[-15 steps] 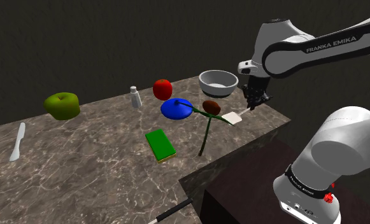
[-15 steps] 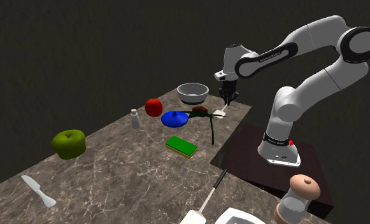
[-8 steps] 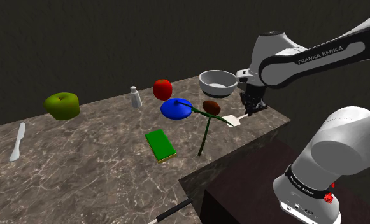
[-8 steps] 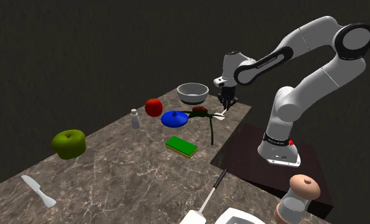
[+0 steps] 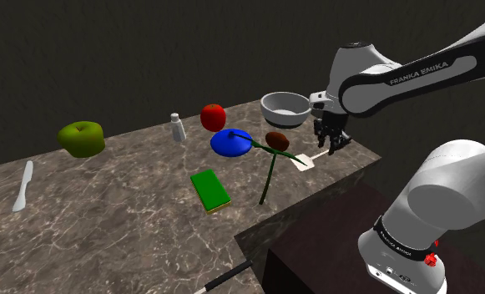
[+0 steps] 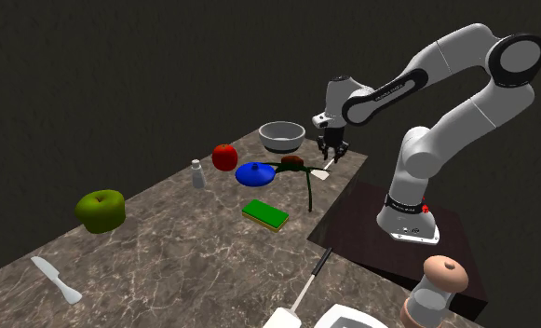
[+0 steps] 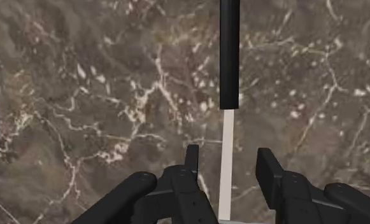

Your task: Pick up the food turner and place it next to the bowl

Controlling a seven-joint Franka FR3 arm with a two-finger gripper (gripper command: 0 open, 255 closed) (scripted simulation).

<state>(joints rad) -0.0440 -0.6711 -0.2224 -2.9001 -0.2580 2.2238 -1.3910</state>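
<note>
Gripper (image 5: 330, 147) (image 6: 331, 160) (image 7: 228, 151) low over counter (image 5: 132, 200) corner, near bowl (image 5: 285, 107) (image 6: 282, 136). Jaws spread. Turner (image 5: 304, 162) (image 6: 323, 173) (image 7: 229, 57) lies flat on counter: neck and dark handle under gripper, pale blade pointing toward blue lid (image 5: 232, 144). In wrist view thin white neck sits between fingers (image 7: 270, 172), neither touching it. Brown lump (image 5: 275, 139) just beside blade. Red apple (image 5: 213, 116) behind lid; green sponge (image 5: 210, 190) well apart.

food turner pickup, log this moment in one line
phase: pre-grasp | gripper: open, straddling food turner neck, no contact | food turner: lying on marble counter | bowl: close by
</note>
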